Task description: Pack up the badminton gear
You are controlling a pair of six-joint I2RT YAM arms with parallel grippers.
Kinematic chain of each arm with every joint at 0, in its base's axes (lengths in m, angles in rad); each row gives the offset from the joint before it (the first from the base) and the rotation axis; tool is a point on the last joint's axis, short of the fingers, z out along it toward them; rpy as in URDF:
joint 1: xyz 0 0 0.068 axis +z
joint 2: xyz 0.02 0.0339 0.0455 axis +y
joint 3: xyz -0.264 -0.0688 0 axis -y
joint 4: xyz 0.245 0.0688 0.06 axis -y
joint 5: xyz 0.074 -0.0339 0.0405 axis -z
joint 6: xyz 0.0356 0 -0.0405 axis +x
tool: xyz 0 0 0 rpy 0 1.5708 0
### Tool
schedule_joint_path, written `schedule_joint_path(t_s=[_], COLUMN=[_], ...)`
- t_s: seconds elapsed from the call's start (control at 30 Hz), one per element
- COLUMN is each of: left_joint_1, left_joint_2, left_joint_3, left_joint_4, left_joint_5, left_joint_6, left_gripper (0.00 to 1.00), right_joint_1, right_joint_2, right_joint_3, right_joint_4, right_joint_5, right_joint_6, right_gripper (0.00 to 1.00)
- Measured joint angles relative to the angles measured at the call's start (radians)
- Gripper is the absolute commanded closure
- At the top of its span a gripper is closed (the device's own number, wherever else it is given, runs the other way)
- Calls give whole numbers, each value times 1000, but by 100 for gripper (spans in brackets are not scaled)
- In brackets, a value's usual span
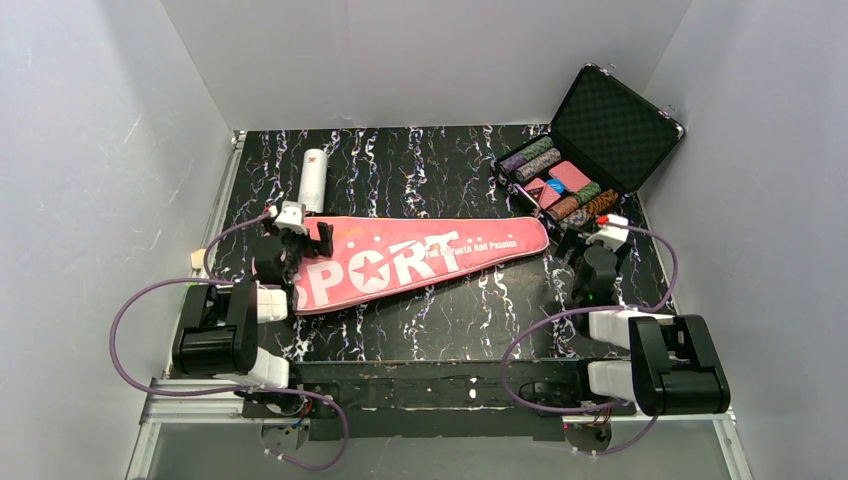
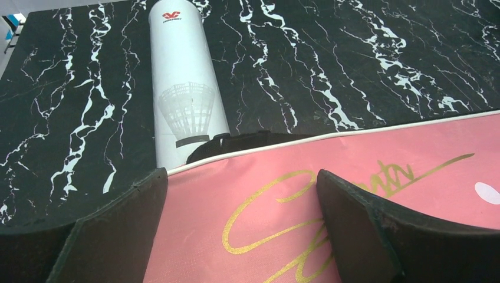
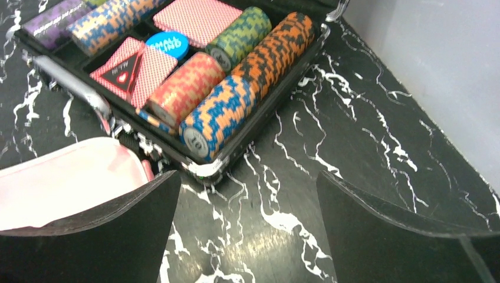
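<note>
Black marbled surface (image 1: pixel 450 310) between grey walls (image 1: pixel 100 150); left gripper (image 2: pixel 242 230), jaws spread, hangs over the pink bag (image 1: pixel 420 260) centre-left; right gripper (image 3: pixel 247 230), likewise spread, beside the chip case (image 1: pixel 600 140) upper right.

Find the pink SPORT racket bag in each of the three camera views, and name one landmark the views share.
Top external: the pink bag lies slantwise across the middle, wide end left.
Left wrist: it fills the lower right, gold script on it, white tube beyond.
Right wrist: only its pale narrow end, lower left, by the chip case.
Shared landmark: the black marbled tabletop, in all three.
</note>
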Motion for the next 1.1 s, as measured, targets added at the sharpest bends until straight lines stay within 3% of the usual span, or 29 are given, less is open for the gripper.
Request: schedule_joint_path(t_s=[0.13, 0.4, 1.1], left_joint_1=[0, 0, 0], left_joint_2=[8, 14, 14], left_joint_3=[-4, -11, -14], left_joint_4=[26, 48, 55], left_joint_5=[0, 0, 0], left_joint_6=[-1, -5, -8], left_gripper=[2, 2, 2], right_joint_1=[-12, -103, -105], right_joint_2=[55, 80, 79], right_joint_3=[-89, 14, 14], right_joint_4=[145, 82, 76], right_joint_5=[-64, -182, -216], right_joint_6=[-23, -13, -11], right_gripper=[6, 6, 6])
